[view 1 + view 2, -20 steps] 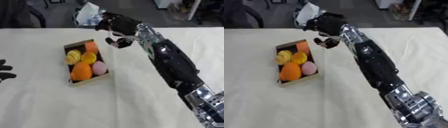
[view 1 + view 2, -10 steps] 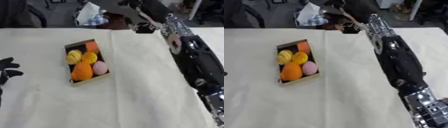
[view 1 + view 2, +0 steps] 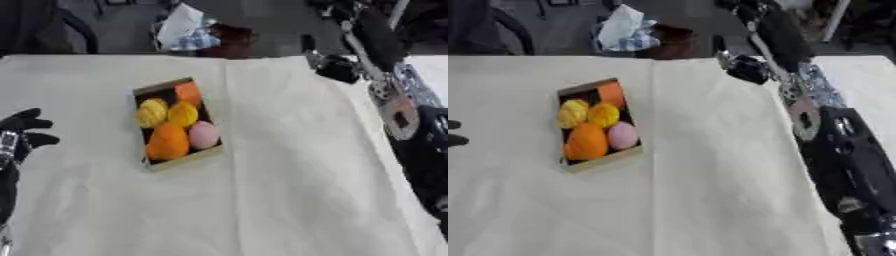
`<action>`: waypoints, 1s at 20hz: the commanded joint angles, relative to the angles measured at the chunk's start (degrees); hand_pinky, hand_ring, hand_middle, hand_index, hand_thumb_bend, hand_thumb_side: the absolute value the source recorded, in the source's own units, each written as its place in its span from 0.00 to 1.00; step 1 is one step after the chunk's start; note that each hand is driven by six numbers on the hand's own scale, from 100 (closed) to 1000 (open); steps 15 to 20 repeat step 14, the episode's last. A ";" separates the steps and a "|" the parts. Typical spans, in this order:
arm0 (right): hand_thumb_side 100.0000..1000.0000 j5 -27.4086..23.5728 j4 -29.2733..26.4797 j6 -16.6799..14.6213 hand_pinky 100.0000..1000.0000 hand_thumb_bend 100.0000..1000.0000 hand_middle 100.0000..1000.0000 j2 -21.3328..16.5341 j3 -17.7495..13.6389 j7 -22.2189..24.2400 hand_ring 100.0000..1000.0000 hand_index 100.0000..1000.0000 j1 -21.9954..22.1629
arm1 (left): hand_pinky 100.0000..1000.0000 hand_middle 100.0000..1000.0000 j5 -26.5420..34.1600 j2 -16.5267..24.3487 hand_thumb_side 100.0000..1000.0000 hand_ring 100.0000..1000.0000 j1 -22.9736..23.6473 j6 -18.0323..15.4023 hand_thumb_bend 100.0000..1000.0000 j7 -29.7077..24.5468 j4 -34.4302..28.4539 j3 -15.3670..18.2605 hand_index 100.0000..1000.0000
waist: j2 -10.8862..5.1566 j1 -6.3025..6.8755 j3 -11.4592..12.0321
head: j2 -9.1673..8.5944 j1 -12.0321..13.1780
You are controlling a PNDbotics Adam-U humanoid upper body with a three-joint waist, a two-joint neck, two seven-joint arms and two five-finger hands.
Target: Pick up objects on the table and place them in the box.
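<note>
Cream cloth covers the tabletop [image 3: 289, 200], and beyond its far edge sits dark floor with a crumpled white bag [image 3: 182, 22]. Through my left eye, the cardboard box [image 3: 175, 122] lies left of centre, holding two yellow fruits [image 3: 166, 113], a large orange one [image 3: 168, 142], a pink egg-shaped piece [image 3: 203, 135] and an orange block [image 3: 187, 92] at its far end. No loose object shows on the cloth here. My left robot hand [image 3: 24, 132] rests at the left edge, fingers relaxed and spread, holding nothing. My right arm runs up the right side; of my right robot hand [image 3: 334, 66] I see only a dark blurred shape near the far edge, so I cannot tell how its fingers stand.

Through my right eye, the box [image 3: 592, 125] looks packed nearly full, and the right arm fills the right side. The risk I judge: if another piece goes in, it could perch on the fruit and roll out. A low sweep of that arm back across could also nudge the box or ruck the cloth.
</note>
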 commanded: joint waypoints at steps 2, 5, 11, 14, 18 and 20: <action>0.34 -4.40 -4.57 1.45 0.80 0.00 0.71 1.98 -0.79 -0.74 0.69 0.86 3.99 | 0.73 0.60 -0.19 0.29 0.86 0.55 -0.41 0.07 0.00 0.00 -0.50 0.37 0.80 | -0.17 0.47 -0.37 | 1.28 1.28; 0.41 -7.12 -6.54 3.84 0.80 0.00 0.70 4.45 -1.60 0.24 0.68 0.85 8.41 | 0.73 0.61 -0.18 0.28 0.87 0.55 -0.36 0.08 0.00 -0.22 -0.40 0.18 0.80 | 0.02 0.44 -0.83 | 2.30 1.85; 0.47 -12.52 -12.60 8.46 0.80 0.00 0.70 8.61 -1.33 4.34 0.68 0.84 17.18 | 0.74 0.61 -0.03 -0.21 0.88 0.56 -0.33 0.16 0.00 -1.09 0.02 -0.55 0.80 | 0.05 0.68 -0.96 | 3.82 2.15; 0.47 -15.26 -16.33 10.83 0.80 0.00 0.70 10.54 -1.05 6.29 0.68 0.83 21.63 | 0.74 0.62 0.05 -0.32 0.88 0.56 -0.25 0.18 0.00 -1.54 0.27 -0.92 0.80 | -0.12 0.84 -1.07 | 3.95 2.20; 0.47 -15.26 -16.33 10.83 0.80 0.00 0.70 10.54 -1.05 6.29 0.68 0.83 21.63 | 0.74 0.62 0.05 -0.32 0.88 0.56 -0.25 0.18 0.00 -1.54 0.27 -0.92 0.80 | -0.12 0.84 -1.07 | 3.95 2.20; 0.47 -15.26 -16.33 10.83 0.80 0.00 0.70 10.54 -1.05 6.29 0.68 0.83 21.63 | 0.74 0.62 0.05 -0.32 0.88 0.56 -0.25 0.18 0.00 -1.54 0.27 -0.92 0.80 | -0.12 0.84 -1.07 | 3.95 2.20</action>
